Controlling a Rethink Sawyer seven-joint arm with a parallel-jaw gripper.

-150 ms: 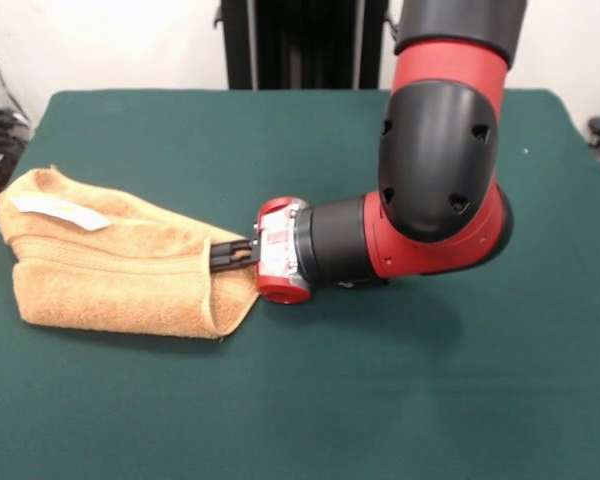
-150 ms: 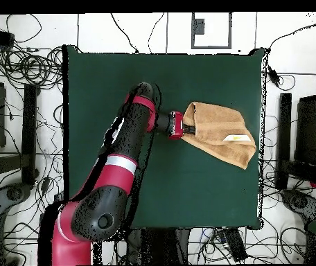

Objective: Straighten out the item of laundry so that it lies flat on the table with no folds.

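I see the gripper pushed into the folded towel. Its fingertips are buried in cloth, so I cannot tell their spread.

The towel is nubbly orange-tan terry cloth with a smooth white tag. The table wears matt green felt. The arm looks like glossy red and black plastic.

A thick round robot arm is seen, made of shiny red and black parts. Small dark holes are dotted on the black elbow cover. A white band is wrapped around one red part. A red wrist ring with a grey plate is seen.
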